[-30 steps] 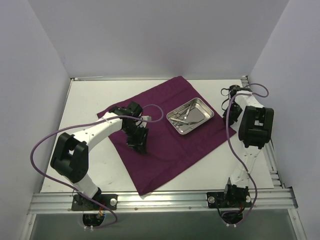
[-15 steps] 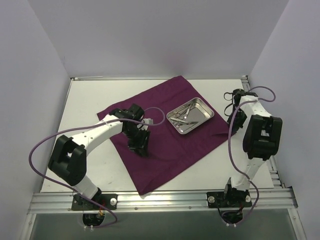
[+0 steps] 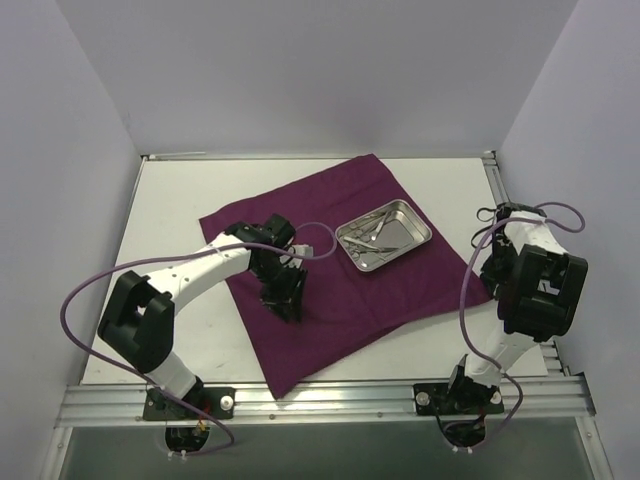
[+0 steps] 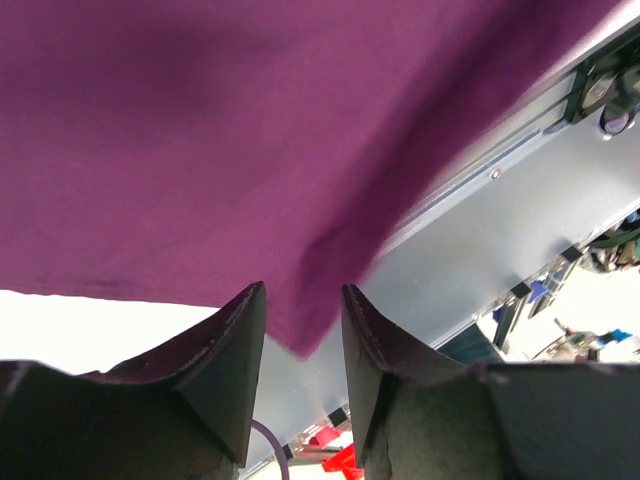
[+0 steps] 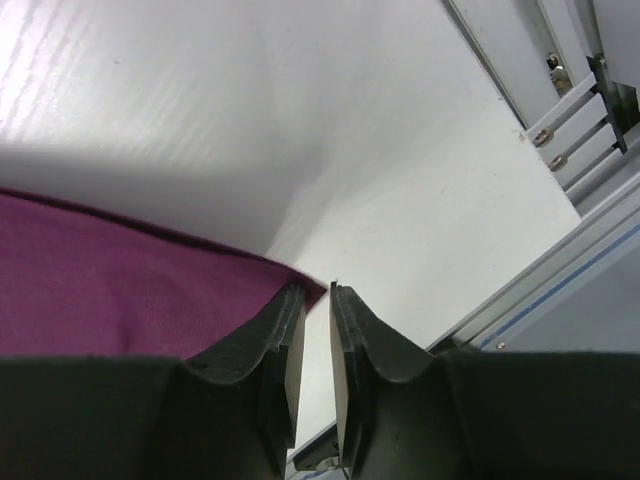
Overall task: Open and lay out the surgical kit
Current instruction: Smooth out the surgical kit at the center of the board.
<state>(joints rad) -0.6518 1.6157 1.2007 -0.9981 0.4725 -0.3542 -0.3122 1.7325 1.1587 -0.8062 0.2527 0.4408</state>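
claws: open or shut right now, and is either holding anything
left claw: open, holding nothing, over the cloth wrap
right claw: barely open, holding nothing, tips at the cloth wrap's corner

The table (image 3: 180, 200) has a white top and stands between plain pale walls: a back wall (image 3: 320, 70), a left wall (image 3: 50, 200) and a right wall (image 3: 590, 120). A silver metal rail (image 3: 330, 400) runs along its near edge. The light is soft and even.
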